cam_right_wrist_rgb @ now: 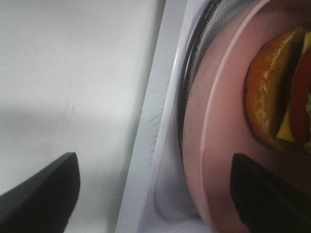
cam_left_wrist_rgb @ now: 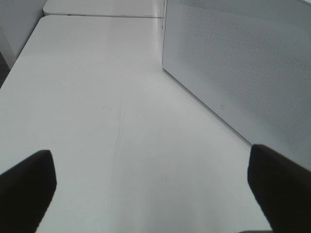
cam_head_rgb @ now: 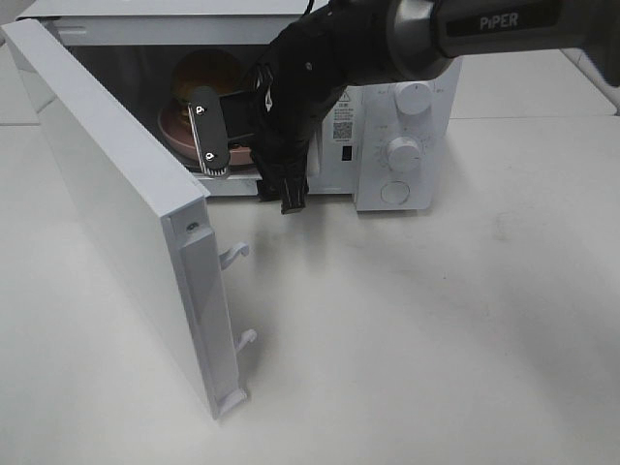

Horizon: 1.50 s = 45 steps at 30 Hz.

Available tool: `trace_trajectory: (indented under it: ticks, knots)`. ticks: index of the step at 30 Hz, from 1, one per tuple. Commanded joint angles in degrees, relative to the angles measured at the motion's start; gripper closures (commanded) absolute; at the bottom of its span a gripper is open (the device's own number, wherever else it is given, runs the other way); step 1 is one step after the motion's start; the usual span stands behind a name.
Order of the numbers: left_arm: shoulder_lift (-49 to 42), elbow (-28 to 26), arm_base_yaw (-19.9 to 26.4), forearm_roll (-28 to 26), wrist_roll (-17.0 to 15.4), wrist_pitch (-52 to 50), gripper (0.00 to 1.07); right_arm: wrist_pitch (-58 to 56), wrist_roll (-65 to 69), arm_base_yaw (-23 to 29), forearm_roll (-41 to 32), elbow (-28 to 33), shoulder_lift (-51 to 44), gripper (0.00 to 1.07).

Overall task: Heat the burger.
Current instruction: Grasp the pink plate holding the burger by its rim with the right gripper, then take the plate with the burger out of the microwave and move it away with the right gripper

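Observation:
The burger (cam_head_rgb: 206,77) sits on a round pink plate (cam_head_rgb: 177,136) inside the open white microwave (cam_head_rgb: 407,107). My right gripper (cam_head_rgb: 250,163) hangs at the microwave's mouth, just in front of the plate. In the right wrist view the burger (cam_right_wrist_rgb: 277,92) shows its brown bun with red and yellow layers, resting on the plate (cam_right_wrist_rgb: 223,121). The right gripper (cam_right_wrist_rgb: 155,194) is open there: one finger is over the plate, the other over the table outside, and neither holds anything. My left gripper (cam_left_wrist_rgb: 155,194) is open above bare table.
The microwave door (cam_head_rgb: 116,194) swings out to the front left, with latch hooks on its free edge. Control knobs (cam_head_rgb: 402,153) are on the right panel. A glass turntable (cam_right_wrist_rgb: 192,73) lies under the plate. A perforated white microwave panel (cam_left_wrist_rgb: 233,73) stands beside the left gripper.

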<state>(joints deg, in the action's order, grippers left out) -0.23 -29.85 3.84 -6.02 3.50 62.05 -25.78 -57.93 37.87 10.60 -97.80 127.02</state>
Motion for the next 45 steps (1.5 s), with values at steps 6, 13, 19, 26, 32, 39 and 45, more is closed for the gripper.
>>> trace_trajectory:
  ticks: [6, 13, 19, 26, 32, 39, 45]
  knots:
    - [-0.29, 0.23, 0.00, -0.17, -0.23, -0.63, 0.07, -2.12, 0.40, -0.11, -0.34, -8.14, 6.59, 0.28]
    - [-0.29, 0.23, 0.00, -0.17, -0.23, -0.63, 0.07, -2.46, 1.66, -0.46, -0.92, -11.97, 10.08, 0.32]
    - [-0.29, 0.23, 0.00, -0.17, -0.23, -0.63, 0.07, -2.41, 2.06, -1.49, -1.72, -13.46, 11.75, 0.55]
    - [-0.29, 0.23, 0.00, -0.17, -0.23, -0.63, 0.07, -2.41, 2.06, -1.55, -1.95, -13.46, 11.75, 1.07]
    - [-0.29, 0.23, 0.00, -0.17, -0.23, -0.63, 0.07, -2.52, 2.06, -1.49, -2.18, -13.46, 11.57, 1.07]
    - [-0.29, 0.23, 0.00, -0.17, -0.23, -0.63, 0.07, -4.13, 0.57, -1.38, -4.93, -13.46, 10.26, 1.07]
    - [-0.29, 0.23, 0.00, -0.17, -0.23, -0.63, 0.07, -5.16, -2.41, -1.38, -4.93, -10.03, 7.22, 1.07]
